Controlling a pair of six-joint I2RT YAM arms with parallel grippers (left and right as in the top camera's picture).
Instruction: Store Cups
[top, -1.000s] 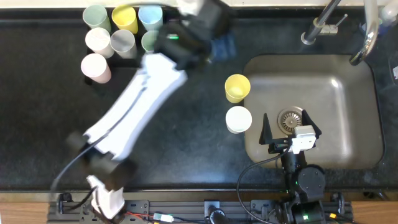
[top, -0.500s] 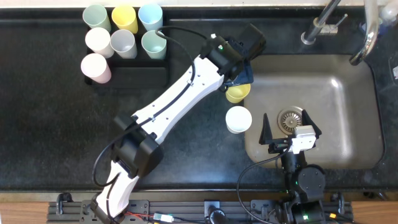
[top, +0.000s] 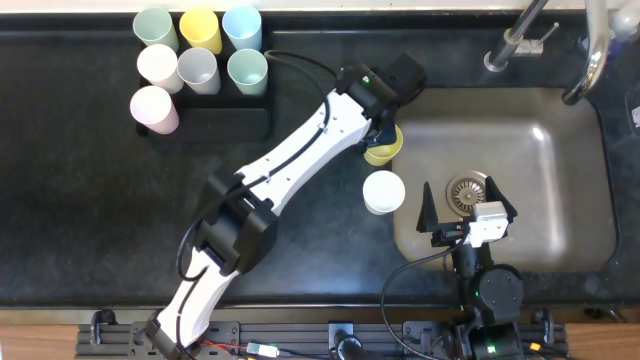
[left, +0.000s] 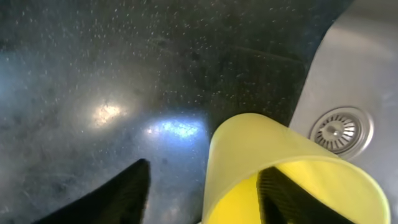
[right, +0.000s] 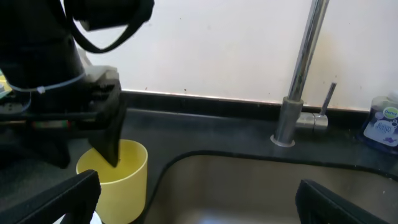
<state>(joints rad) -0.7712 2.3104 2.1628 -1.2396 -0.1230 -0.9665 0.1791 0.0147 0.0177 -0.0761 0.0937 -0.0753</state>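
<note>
so the left gripper (left: 205, 198) has jaws spread astride the yellow cup (left: 264, 146) wall. The sink (top: 560, 200) is at its 3 o'clock, so a sloppy squeeze could tip it in. The right gripper (top: 466, 208) is spread too.

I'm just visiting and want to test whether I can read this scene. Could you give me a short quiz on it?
1. True or false: the left gripper has one finger inside the yellow cup.
2. Relative to the sink, the white cup stands: A inside it, B on the counter beside it, C behind the tap.
3. Which gripper hangs above the sink?
Key: 1 true; 2 B; 3 the right gripper.
</note>
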